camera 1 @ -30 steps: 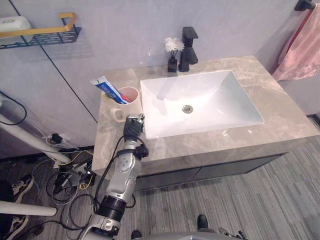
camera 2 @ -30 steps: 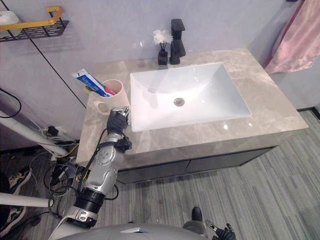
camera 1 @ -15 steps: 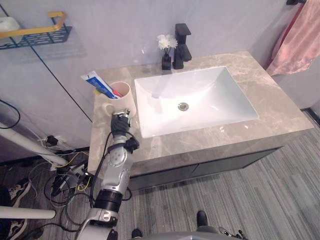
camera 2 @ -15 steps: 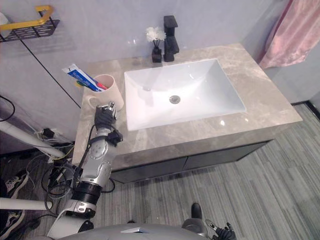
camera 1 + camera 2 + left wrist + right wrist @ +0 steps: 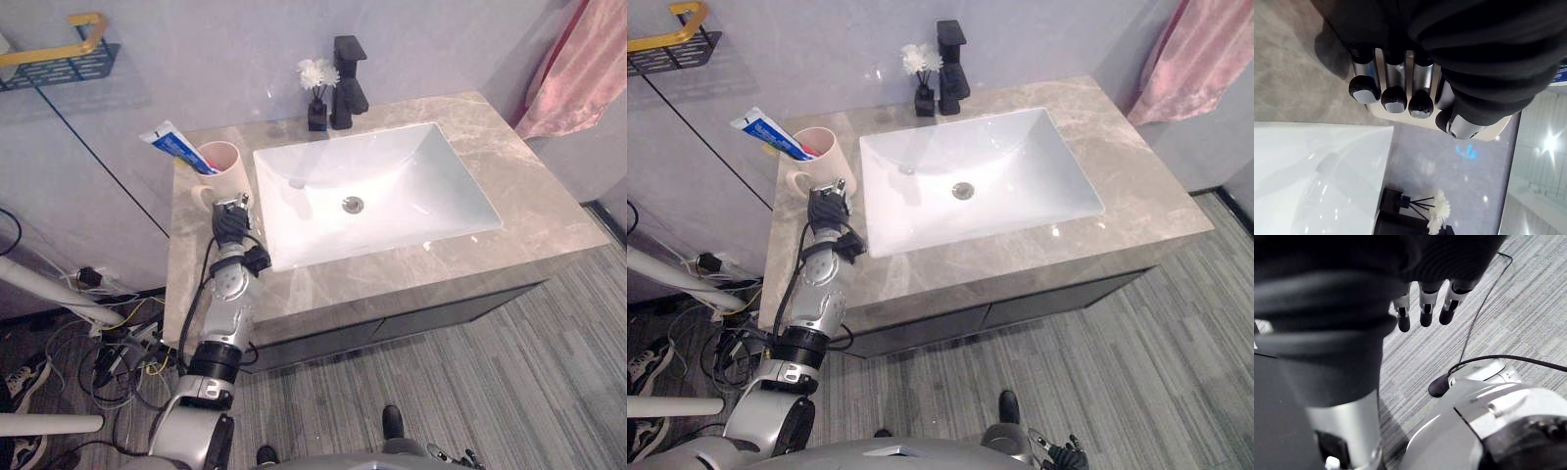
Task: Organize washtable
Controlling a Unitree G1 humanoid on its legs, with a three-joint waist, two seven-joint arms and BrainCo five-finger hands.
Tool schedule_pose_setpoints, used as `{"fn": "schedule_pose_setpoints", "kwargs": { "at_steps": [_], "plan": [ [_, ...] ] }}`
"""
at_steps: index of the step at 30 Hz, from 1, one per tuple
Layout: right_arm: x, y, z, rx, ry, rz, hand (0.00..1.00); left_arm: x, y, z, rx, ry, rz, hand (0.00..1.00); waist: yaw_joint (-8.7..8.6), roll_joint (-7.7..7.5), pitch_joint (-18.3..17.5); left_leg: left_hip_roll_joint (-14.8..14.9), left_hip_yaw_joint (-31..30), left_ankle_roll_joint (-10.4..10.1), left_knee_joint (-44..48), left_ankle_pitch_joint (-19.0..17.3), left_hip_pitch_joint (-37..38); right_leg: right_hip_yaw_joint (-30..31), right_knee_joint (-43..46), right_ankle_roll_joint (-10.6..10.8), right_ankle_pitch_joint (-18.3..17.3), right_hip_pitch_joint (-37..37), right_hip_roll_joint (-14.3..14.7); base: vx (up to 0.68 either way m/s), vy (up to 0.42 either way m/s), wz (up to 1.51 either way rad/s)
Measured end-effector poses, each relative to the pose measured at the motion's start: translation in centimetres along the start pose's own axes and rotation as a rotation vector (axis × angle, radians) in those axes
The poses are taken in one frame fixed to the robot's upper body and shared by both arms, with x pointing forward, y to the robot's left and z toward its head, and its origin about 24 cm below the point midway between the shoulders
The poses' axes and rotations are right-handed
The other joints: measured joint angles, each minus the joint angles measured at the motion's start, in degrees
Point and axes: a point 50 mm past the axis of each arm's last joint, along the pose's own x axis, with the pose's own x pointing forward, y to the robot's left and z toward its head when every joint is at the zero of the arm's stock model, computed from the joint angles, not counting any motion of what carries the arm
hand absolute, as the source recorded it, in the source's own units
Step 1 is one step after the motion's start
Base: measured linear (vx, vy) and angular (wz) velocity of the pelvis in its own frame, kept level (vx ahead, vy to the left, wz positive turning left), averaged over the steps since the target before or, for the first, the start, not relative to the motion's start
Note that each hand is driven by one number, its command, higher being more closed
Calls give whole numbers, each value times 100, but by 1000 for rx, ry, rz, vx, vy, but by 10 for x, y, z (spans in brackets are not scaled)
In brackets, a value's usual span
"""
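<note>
- Left hand [image 5: 231, 217] is over the table [image 5: 534, 191], just off the left front corner of the sink [image 5: 421, 181].
- Its fingers [image 5: 1394, 98] lie in a straight row, side by side, dark tips pointing at the cup [image 5: 221, 164]. The thumb [image 5: 1462, 127] sits apart to one side.
- In the left wrist view the tips lie against the cup's beige wall, but I cannot tell whether they touch it.
- The cup stands upright on the table, left of the sink and close to its rim, with its handle turned toward the table's front left.
- A toothpaste tube [image 5: 174, 146] leans out of the cup, tilted away from the sink.
- Right hand [image 5: 1426, 298] hangs over the striped floor [image 5: 1528, 308], well apart from the sink. Its fingers are loose, nearly straight and empty.
- A black faucet [image 5: 347, 83] stands behind the sink at the back edge of the table.
- A small black vase of white flowers [image 5: 316, 98] is just left of the faucet, close beside it.
- A pink towel [image 5: 578, 64] hangs on the wall to the right of the sink, beyond the table's end.
- A wire shelf [image 5: 59, 64] with a gold rail is on the wall far left of the sink, higher than the table.
</note>
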Motion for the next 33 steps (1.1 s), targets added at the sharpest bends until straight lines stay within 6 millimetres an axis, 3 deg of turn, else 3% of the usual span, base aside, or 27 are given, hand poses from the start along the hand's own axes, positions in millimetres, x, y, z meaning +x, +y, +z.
{"fn": "schedule_pose_setpoints", "kwargs": {
  "at_steps": [3,6,11,15,20,28,33],
  "plan": [
    [0,1,2,2,-10,3,0,7,-1,8,-12,-27,19,100,4,-7,156,1,18,-6,18,-6,-11,22,-11,-5,12,-27,3,-22,-1,-7],
    [0,3,6,7,-27,9,0,15,14,17,-5,-54,69,100,3,-5,157,15,151,-22,18,-18,-53,154,7,-8,35,-176,39,11,-8,-20],
    [0,3,7,10,-34,12,0,38,22,37,-11,-94,136,100,-10,-8,325,14,180,-22,17,-19,-72,180,9,-8,51,-211,41,5,0,-3],
    [0,3,7,10,-34,15,0,43,37,45,-4,-114,191,100,-6,-7,326,5,309,-14,19,-41,-102,318,10,-7,89,-326,53,11,3,-15],
    [0,4,7,10,-35,22,0,50,42,51,22,-125,202,100,-11,-18,407,1,324,-2,79,-62,-116,328,10,-12,126,-341,50,-15,3,-4],
    [0,3,6,11,-34,22,0,50,29,55,21,-141,160,100,10,-19,474,3,289,2,172,-65,-233,312,11,-13,161,-396,35,-11,0,1],
    [0,4,6,11,-35,25,0,20,-1,39,30,-138,-18,100,23,-17,473,2,204,3,178,-65,-195,222,11,-15,160,-300,24,8,1,7]
  ]
}}
